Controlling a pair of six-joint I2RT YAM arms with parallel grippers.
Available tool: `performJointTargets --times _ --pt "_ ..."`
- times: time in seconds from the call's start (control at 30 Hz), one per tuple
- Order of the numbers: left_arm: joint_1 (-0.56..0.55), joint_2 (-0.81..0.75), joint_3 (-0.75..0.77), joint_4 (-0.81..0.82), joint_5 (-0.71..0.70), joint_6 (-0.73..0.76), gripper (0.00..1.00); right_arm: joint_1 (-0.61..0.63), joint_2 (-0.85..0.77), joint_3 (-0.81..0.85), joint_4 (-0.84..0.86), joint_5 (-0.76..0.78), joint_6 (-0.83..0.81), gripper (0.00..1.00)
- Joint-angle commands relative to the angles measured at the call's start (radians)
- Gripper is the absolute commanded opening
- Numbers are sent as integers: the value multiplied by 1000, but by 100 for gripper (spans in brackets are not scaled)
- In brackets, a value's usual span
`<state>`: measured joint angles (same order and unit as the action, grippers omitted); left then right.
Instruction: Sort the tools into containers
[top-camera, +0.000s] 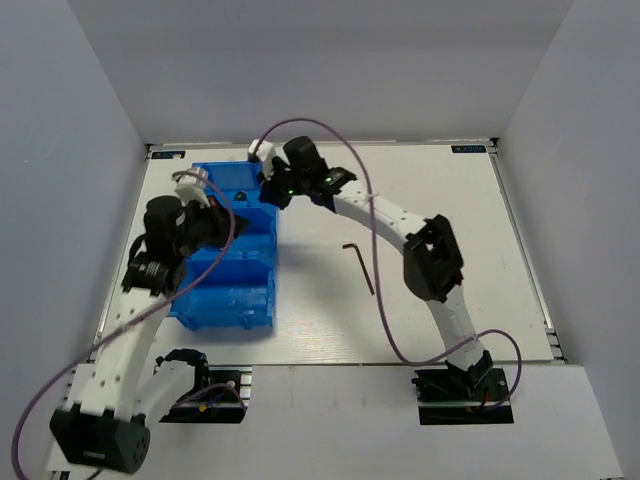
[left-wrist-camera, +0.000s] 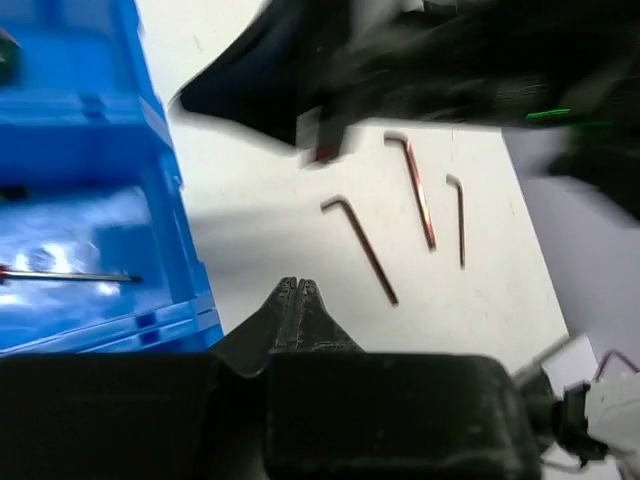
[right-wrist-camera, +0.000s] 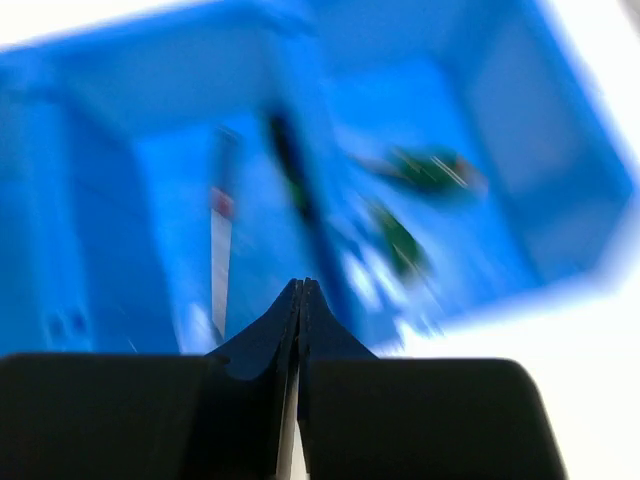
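1. Three dark red-brown L-shaped hex keys lie flat on the white table, each a thin rod with a short bent end. In the left wrist view they are the nearest hex key, the middle hex key and the outer hex key. They are near one another but not touching.
2. The top view shows only one of them, the lone hex key, well apart from the bins. The right arm may cover the others.
3. The translucent blue plastic open-top storage bins stand in a row on the left half of the table.
4. One compartment holds a thin metal-shafted tool, probably a slim screwdriver (its handle is cut off at the frame edge).
5. The right wrist view is badly blurred. It shows two stubby green-handled screwdrivers in a compartment of the bins, and a slim dark tool beside a divider.
6. The left gripper is clenched with nothing between its jaws. It sits above the bins, just inside their right wall.
7. The right gripper is also clenched and empty, and is over the far end of the bins.
8. Bare table lies to the right of the bins, and grey walls enclose the table's far and side edges.
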<state>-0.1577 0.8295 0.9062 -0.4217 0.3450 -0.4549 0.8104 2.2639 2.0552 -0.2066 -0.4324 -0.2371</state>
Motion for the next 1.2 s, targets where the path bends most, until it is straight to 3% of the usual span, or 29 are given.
performJointTargets --times 0.0,0.07,0.2,0.23,0.27,0.3,0.33,0.4,0.43,0.47,0.5,0.53,0.57,0.8,0.83,1.03,1.17 --pt "-13 147 -42 84 178 -10 0 -51 -222 -97 -211 354 25 0" --pt "-49 218 -43 115 178 -10 0 -112 -260 -136 -366 495 56 0" --pt "-169 451 63 97 132 15 0 -237 -412 -368 -515 508 71 0" --pt "-199 501 89 86 111 15 1 -304 -424 -442 -531 503 81 5" --pt "-263 549 118 66 89 15 4 -329 -444 -458 -574 504 81 25" --pt "-296 635 178 66 45 4 6 -377 -466 -496 -608 447 81 67" --pt "-327 672 210 46 10 -11 17 -402 -477 -530 -626 408 82 76" --pt "-411 744 313 -6 -102 -37 34 -477 -501 -556 -648 379 82 76" --pt "-439 820 354 -41 -147 -75 43 -490 -513 -590 -663 389 119 55" --pt "-466 862 397 -73 -190 -91 45 -557 -515 -596 -669 379 124 39" --pt "-515 903 490 -171 -289 -123 54 -554 -520 -613 -669 377 148 25" --pt "-537 980 529 -205 -320 -183 54 -563 -533 -625 -669 364 163 8" --pt "-557 1014 595 -236 -378 -220 54 -600 -541 -632 -669 351 174 4" --pt "-667 1196 736 -357 -431 -494 54 -674 -616 -699 -625 282 219 8" --pt "-668 1230 810 -385 -440 -531 54 -675 -627 -707 -613 274 229 8" --pt "-729 1459 1152 -578 -492 -559 54 -714 -684 -753 -590 241 263 6" --pt "-741 1517 1226 -629 -524 -559 54 -732 -719 -810 -568 230 275 6"
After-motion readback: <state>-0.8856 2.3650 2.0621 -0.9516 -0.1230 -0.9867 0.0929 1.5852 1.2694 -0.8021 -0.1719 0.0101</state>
